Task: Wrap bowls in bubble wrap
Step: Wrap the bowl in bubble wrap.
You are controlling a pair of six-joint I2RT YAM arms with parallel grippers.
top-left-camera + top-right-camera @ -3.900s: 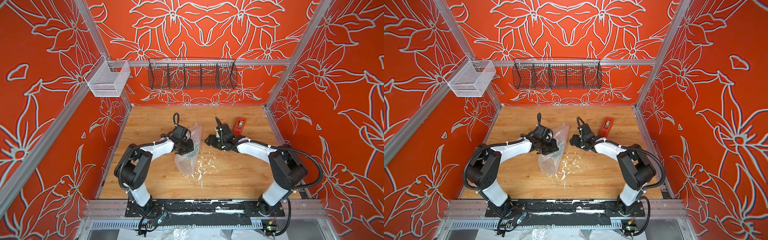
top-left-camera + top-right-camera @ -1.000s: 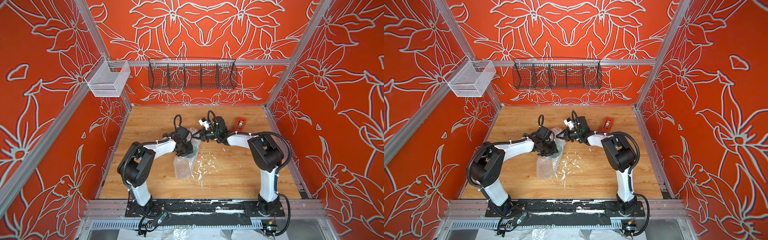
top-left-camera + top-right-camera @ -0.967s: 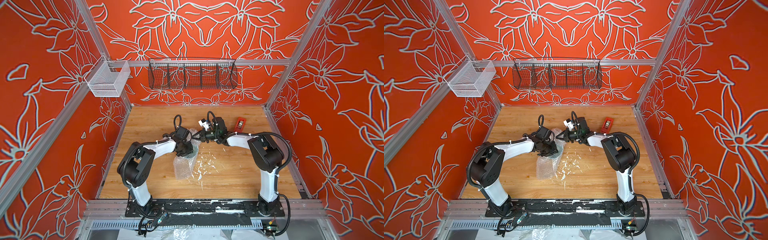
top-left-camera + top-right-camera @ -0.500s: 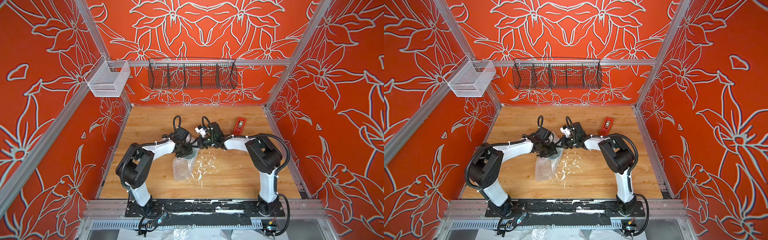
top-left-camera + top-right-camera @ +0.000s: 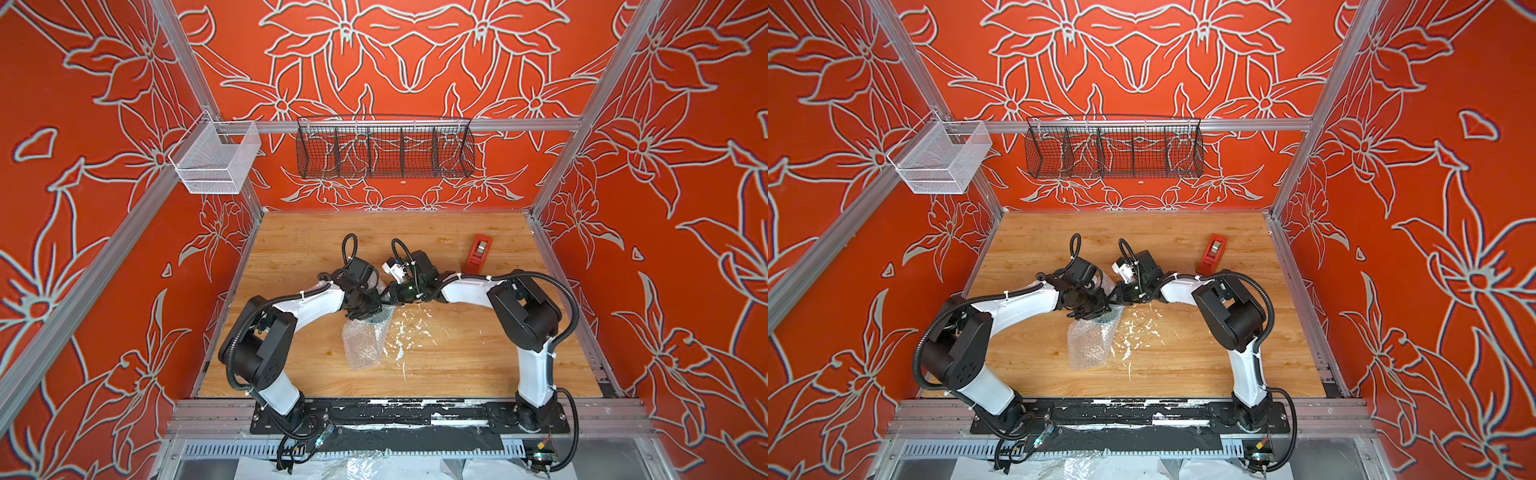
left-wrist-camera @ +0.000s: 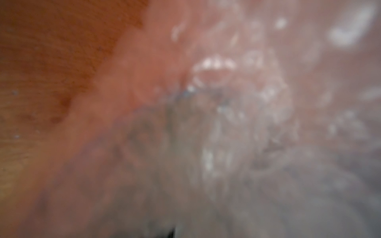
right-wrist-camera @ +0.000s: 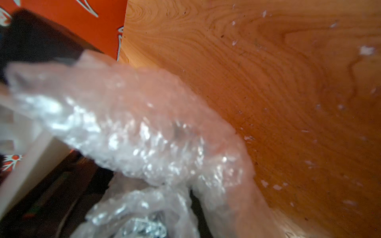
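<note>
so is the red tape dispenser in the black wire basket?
No, the red tape dispenser sits on the wooden tabletop, below the wall-hung black wire basket.

The bubble wrap before my wrist is clear glossy plastic, crinkled and bumpy. The table is smooth wood with plain grain. The tape dispenser looks like red plastic, the basket is black metal wire.

Both top views are bright, evenly lit and sharp, with soft shadows under the arms on the bench; straight frame rails splay outward toward the edges; the left wrist view is almost wholly blurred by bubble wrap against the lens; the right wrist view shows it out of focus with white glints.
</note>
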